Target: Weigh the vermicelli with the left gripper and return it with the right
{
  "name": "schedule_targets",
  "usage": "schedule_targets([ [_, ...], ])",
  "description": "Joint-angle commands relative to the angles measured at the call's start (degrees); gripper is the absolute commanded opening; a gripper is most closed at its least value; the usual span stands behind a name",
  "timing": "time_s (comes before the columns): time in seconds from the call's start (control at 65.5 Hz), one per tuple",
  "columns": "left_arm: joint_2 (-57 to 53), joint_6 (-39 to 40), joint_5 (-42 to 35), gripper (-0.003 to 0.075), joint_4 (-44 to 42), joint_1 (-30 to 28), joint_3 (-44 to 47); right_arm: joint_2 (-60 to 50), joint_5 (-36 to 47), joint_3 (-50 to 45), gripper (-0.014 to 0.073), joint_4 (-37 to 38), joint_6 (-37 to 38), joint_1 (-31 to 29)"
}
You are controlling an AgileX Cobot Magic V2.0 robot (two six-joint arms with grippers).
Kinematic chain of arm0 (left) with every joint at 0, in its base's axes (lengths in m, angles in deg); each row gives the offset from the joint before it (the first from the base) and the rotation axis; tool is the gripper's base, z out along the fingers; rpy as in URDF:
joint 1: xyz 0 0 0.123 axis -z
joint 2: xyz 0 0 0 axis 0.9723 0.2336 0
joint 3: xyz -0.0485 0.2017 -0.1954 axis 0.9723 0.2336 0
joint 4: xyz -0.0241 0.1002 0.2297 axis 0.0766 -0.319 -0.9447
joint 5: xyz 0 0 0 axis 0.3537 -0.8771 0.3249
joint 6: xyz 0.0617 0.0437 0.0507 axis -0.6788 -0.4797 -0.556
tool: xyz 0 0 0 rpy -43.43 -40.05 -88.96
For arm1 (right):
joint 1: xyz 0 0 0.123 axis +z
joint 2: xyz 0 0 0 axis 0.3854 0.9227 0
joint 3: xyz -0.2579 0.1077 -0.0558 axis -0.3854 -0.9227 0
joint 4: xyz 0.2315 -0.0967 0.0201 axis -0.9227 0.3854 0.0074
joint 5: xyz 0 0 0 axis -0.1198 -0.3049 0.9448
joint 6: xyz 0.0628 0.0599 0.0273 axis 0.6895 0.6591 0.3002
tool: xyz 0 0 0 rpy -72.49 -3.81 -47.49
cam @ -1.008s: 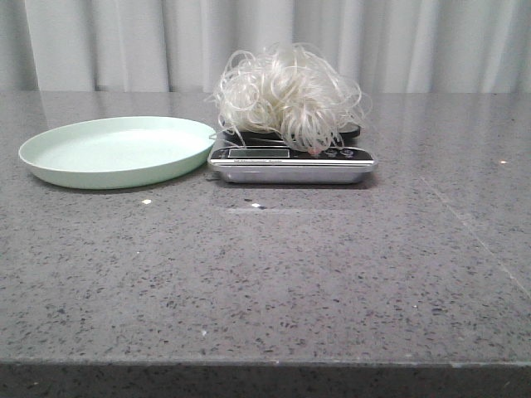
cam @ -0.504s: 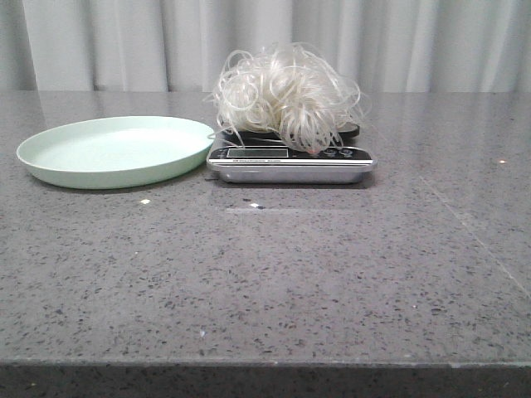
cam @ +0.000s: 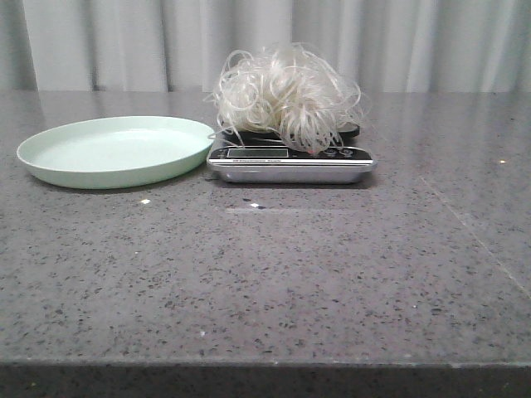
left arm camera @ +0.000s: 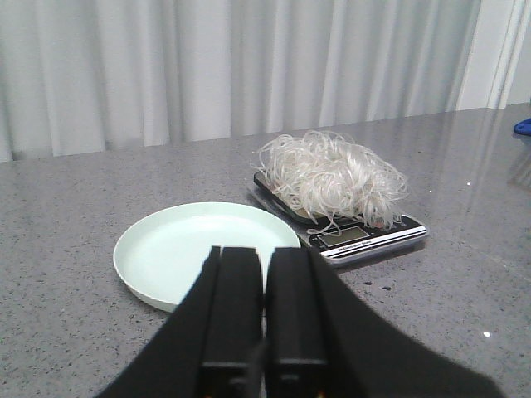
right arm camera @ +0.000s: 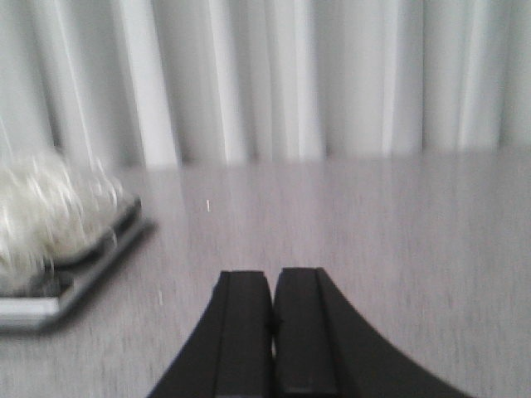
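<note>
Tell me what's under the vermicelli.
The vermicelli sits on a kitchen scale, beside the green plate. The scale's front edge, display and buttons show; its weighing platform is mostly hidden under the noodles, and the display reading is too small to make out.

The vermicelli (cam: 286, 95) (left arm camera: 330, 172) (right arm camera: 37, 215) is a fluffy tangle of thin translucent white loops, piled upright on the scale (cam: 290, 162) near the table's far edge, some strands drooping over its display.
</note>
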Motion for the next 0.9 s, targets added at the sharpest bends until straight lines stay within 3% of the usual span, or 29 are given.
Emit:
schedule_targets([
  [0.0,0.85,0.00,-4.67,0.0134,0.57,-0.04,-1.46,-0.80,13.38,2.32,0.0159,0.23,-0.14,0.27],
  [0.137,0.85,0.00,-4.90,0.0134,0.57,-0.04,-1.46,1.52,7.51,10.85,0.0159,0.23,2.07,0.27],
  [0.214,0.85,0.00,-5.11,0.0134,0.57,-0.04,-1.46,5.61,-2.87,19.56,0.0159,0.23,2.13,0.27],
  [0.397,0.85,0.00,-5.10,0.0134,0.57,-0.04,-1.46,17.80,-18.13,33.22,0.0159,0.23,2.13,0.27],
  [0.718,0.85,0.00,-5.23,0.0134,0.57,-0.04,-1.46,26.03,-16.68,34.95,0.0159,0.23,2.13,0.49],
  [0.885,0.85,0.00,-5.23,0.0134,0.57,-0.04,-1.46,31.23,-15.06,36.95,0.0206,1.08,2.04,5.23],
])
